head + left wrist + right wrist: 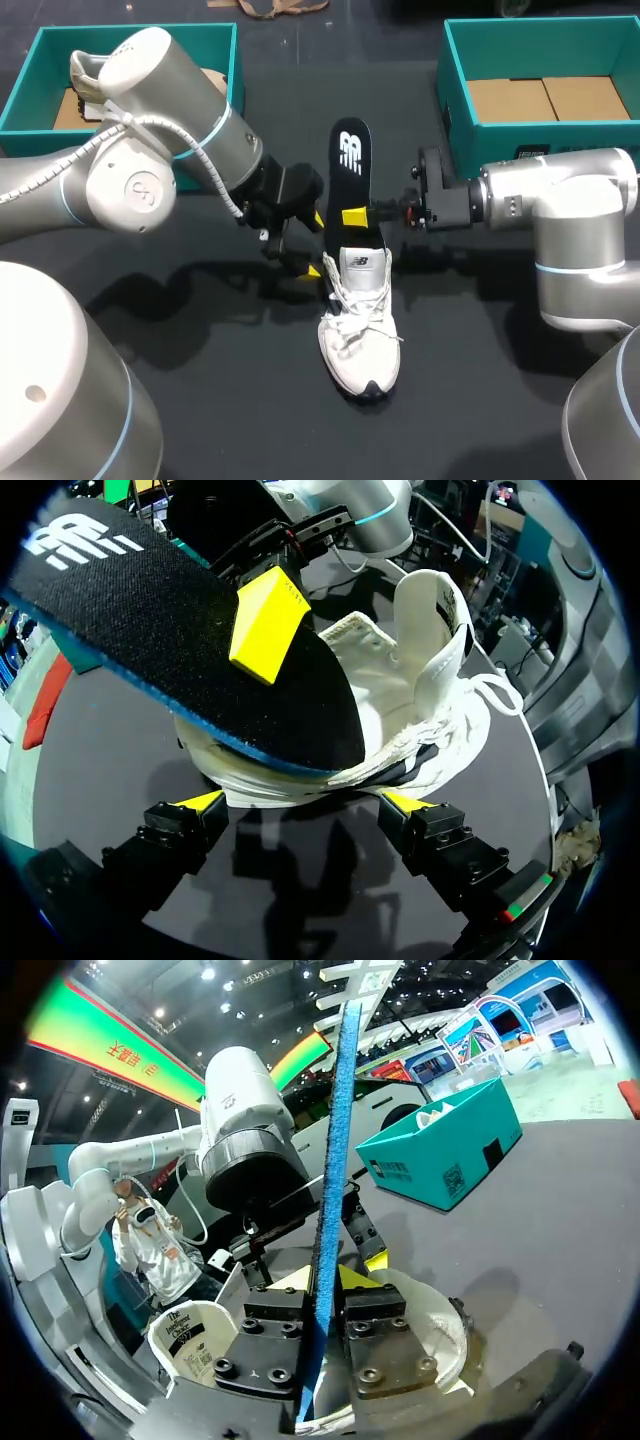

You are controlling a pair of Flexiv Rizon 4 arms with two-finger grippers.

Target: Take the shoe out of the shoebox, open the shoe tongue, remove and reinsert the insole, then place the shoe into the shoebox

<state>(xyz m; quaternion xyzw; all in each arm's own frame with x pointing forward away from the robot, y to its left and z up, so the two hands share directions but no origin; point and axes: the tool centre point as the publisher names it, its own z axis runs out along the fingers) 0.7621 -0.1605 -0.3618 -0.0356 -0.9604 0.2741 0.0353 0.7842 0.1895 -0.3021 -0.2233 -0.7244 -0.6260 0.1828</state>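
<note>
Shoe: a white sneaker (362, 330) lies on the black tabletop (200, 400) between the two arms, outside both boxes, with its toe toward the robot and its heel toward the far side.
Tongue: in the left wrist view the tongue (428, 610) stands upright, leaving the mouth of the sneaker open.
Insole: a black insole (350, 160) with a blue edge has one end down in the heel opening. The rest sticks out past the heel, tilted up and away from the sneaker.
Right tool: the right tool (355, 215) comes in from the side and is clamped on the insole just above the heel. In its own wrist view the insole (335, 1140) runs edge-on between the two fingers (275, 1345).
Left tool: the left tool (315, 245) is at the heel side of the sneaker with its fingers spread wide, gripping nothing. In its wrist view the heel (300, 780) sits just ahead of the yellow tips (205, 800).
Boxes: a teal shoebox (450, 70) stands at the far right with a bare cardboard floor. Another teal box (30, 70) at the far left holds a second sneaker (88, 78).
</note>
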